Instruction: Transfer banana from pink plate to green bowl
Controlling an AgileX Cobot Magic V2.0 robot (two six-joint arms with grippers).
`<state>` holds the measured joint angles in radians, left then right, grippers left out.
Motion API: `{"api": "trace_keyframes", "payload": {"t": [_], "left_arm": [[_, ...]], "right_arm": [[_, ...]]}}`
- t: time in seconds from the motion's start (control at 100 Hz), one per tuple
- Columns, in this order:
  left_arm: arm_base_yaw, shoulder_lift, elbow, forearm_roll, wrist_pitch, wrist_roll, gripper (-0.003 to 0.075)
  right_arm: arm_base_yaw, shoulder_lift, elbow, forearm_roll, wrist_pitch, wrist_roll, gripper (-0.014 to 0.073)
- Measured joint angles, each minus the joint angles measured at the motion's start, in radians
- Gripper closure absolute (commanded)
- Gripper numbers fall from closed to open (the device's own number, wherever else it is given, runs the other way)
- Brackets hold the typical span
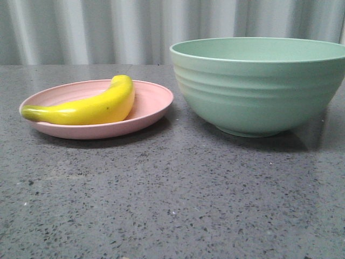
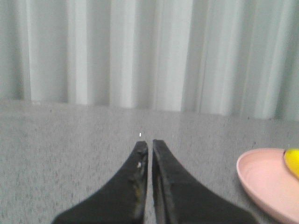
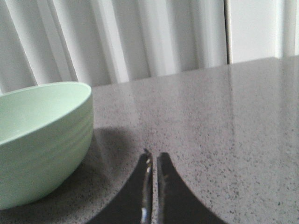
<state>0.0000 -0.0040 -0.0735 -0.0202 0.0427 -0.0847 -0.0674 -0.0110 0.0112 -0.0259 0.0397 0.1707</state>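
The yellow banana lies on the pink plate at the left of the front view, its green stem end toward the left. The green bowl stands to the right of the plate, apart from it. Neither gripper shows in the front view. My left gripper is shut and empty over bare table, with the plate's rim and a bit of the banana off to its side. My right gripper is shut and empty over the table beside the bowl.
The table is dark speckled stone. A pale pleated curtain hangs behind its far edge.
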Motion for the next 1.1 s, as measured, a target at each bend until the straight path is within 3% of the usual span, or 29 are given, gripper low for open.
{"api": "trace_keyframes", "payload": {"t": [0.33,0.82,0.89,1.04,1.1], "left_arm": [[0.001,0.118,-0.156,0.0,0.024,0.0,0.0741],[0.001,0.433,-0.303,0.0,0.03,0.0,0.0734],[0.001,0.451,-0.303,0.0,0.026,0.0,0.0671],[0.001,0.458,-0.303,0.0,0.013,0.0,0.0372],[0.001,0.459,-0.303,0.0,-0.004,0.0,0.0314]], "right_arm": [[0.0,0.034,-0.08,0.016,0.105,0.0,0.0655],[0.0,0.454,-0.353,0.016,0.215,0.0,0.0655],[0.0,0.494,-0.356,0.018,0.214,0.0,0.0655],[0.0,0.554,-0.356,0.018,0.221,0.0,0.0655],[0.0,0.567,-0.356,0.018,0.228,0.0,0.0655]]}}
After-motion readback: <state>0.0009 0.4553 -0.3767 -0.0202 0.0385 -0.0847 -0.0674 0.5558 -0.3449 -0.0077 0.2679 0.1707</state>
